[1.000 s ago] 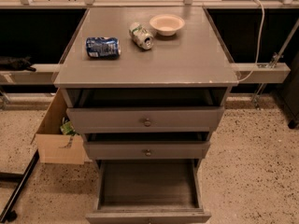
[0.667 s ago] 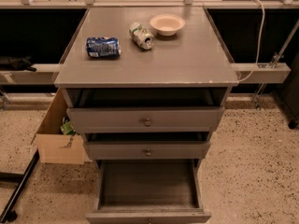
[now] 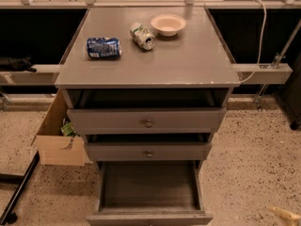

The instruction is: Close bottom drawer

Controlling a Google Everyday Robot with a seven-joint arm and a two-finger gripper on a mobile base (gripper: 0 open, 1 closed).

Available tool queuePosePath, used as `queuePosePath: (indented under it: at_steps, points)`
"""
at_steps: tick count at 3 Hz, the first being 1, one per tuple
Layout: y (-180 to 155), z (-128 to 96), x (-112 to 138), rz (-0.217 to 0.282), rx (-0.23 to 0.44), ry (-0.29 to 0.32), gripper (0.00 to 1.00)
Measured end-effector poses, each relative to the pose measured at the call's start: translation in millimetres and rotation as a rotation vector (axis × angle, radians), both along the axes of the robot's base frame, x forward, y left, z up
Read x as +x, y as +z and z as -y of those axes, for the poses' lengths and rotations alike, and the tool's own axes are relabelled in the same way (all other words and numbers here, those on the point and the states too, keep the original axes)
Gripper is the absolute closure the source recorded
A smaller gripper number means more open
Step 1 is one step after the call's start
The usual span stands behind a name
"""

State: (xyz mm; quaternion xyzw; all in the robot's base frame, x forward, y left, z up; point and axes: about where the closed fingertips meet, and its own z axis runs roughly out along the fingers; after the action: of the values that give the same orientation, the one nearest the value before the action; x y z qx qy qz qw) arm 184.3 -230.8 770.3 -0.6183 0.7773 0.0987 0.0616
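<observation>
The bottom drawer point(image 3: 148, 188) of the grey cabinet point(image 3: 150, 65) is pulled far out toward me. Its long shallow box is empty, and its plain front point(image 3: 148, 219) sits at the lower edge of the camera view. Only a pale tip of my gripper point(image 3: 285, 214) shows, low in the bottom right corner. It hangs over the speckled floor, to the right of the drawer front and apart from it.
The top drawer point(image 3: 146, 120) and middle drawer point(image 3: 148, 152), each with a knob, stand slightly open. A blue can point(image 3: 103, 47), a green-white can point(image 3: 142, 36) and a bowl point(image 3: 168, 24) lie on the cabinet top. A cardboard box point(image 3: 59, 135) sits at the cabinet's left.
The pale tip of my gripper has come into view at the bottom right corner. The drawers and the items on top have not moved.
</observation>
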Motion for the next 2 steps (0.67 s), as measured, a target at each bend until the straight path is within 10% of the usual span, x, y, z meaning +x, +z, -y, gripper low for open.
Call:
queuePosePath:
  at_steps: [2]
  points:
    - [-25.2,-27.2,33.9,-0.069,0.021,-0.022,0.00]
